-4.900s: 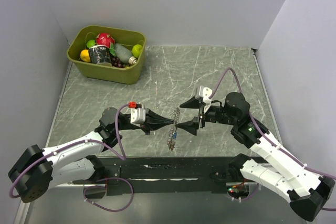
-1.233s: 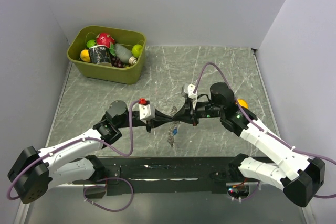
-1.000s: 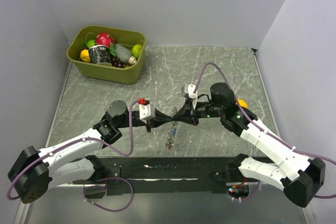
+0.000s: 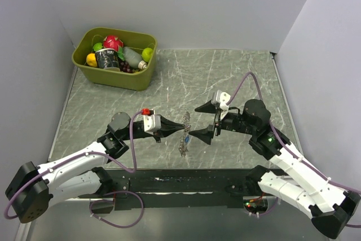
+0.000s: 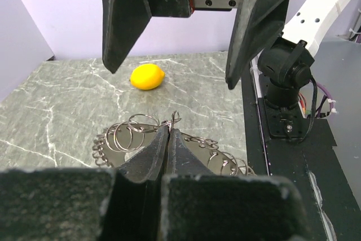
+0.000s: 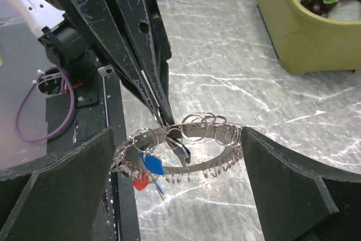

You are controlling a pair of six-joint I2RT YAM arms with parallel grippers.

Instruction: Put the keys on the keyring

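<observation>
Metal keyring (image 4: 186, 119) stays pinched in the left hand (image 4: 180, 129), keys (image 4: 183, 147) dangling at its 6 o'clock, while the right hand (image 4: 196, 121) has opened and backed toward 3 o'clock, spread wide, so threading seems paused.

1 high view down onto the table (image 4: 237, 71), 2 close opposed wrist views, all sharing the keyring (image 6: 203, 128)

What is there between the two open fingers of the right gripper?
In the right wrist view, the keyring with some keys hangs there, pinched by the shut left gripper.
</observation>
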